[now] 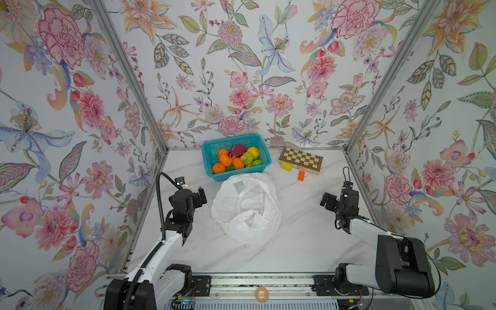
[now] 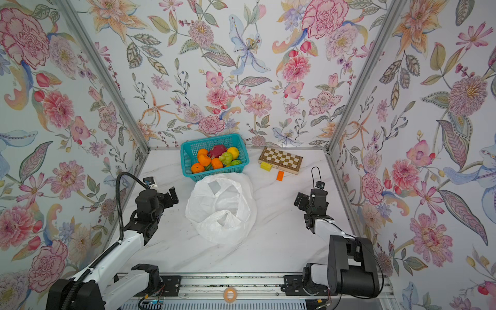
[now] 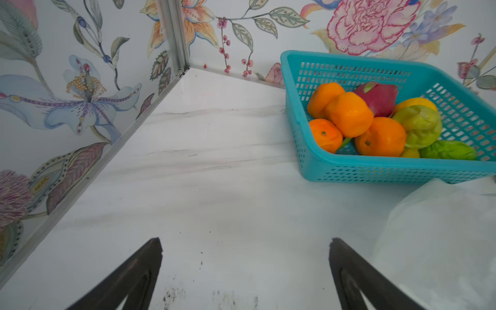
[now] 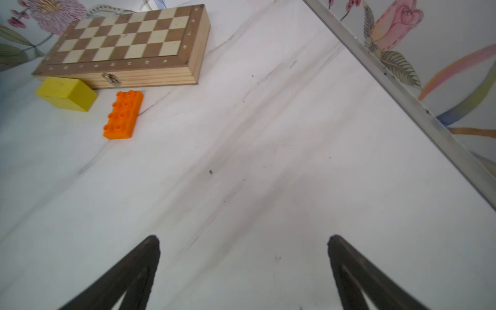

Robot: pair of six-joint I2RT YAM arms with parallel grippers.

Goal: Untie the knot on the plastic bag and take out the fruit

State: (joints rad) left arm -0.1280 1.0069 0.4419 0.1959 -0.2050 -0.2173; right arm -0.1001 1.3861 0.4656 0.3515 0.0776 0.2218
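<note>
The plastic bag (image 1: pixel 247 208) lies crumpled and slack; left pincer (image 3: pixel 245 240) and right pincer (image 4: pixel 243 237) gape empty

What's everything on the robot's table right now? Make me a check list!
Surface: white marbled table, a few dark specks.
Job's things: plastic bag lies slack and open, no knot seen; fruit sits in the teal basket beyond it.
Clutter: chessboard box, yellow block, orange brick.
Hands: left hand and right hand open, empty.
Cables: black hose on the left arm; wire loop on the right wrist.
Surroundings: floral walls, metal frame.
</note>
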